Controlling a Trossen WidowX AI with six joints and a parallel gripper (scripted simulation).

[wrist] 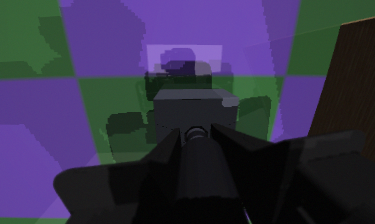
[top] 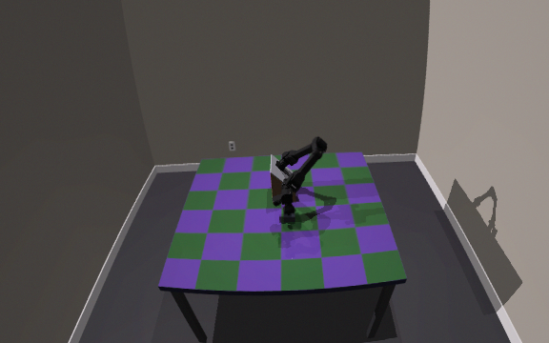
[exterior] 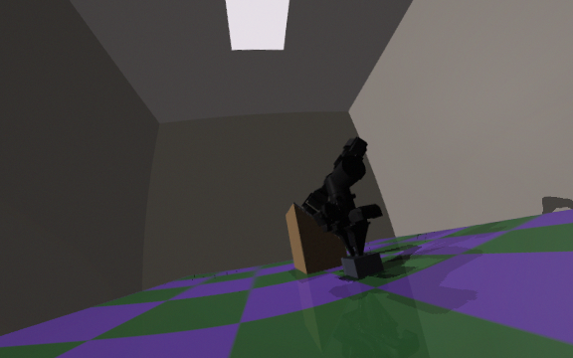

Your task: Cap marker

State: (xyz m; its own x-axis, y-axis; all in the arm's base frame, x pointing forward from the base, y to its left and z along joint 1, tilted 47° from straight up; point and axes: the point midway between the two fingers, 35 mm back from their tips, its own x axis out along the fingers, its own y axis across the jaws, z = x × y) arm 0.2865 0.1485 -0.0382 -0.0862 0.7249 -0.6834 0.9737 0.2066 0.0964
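Lengthwise, the dark cylindrical cap (wrist: 206,162) runs along the wrist camera's line of sight, its far end aimed down at the dark grey square holder block (wrist: 194,110), where a small round tip (wrist: 195,133) shows. Black fingers pinch the cap from both sides. Block and gripper (exterior: 355,247) stand on the purple-and-green checkered bench (top: 222,272), just beside a brown wooden wedge-shaped board (exterior: 306,244).

The holder block (exterior: 362,265) sits on the table (exterior: 466,293). Directly above it hangs the gripper (exterior: 357,249). A slanted board (exterior: 311,246) stands just beside the block.
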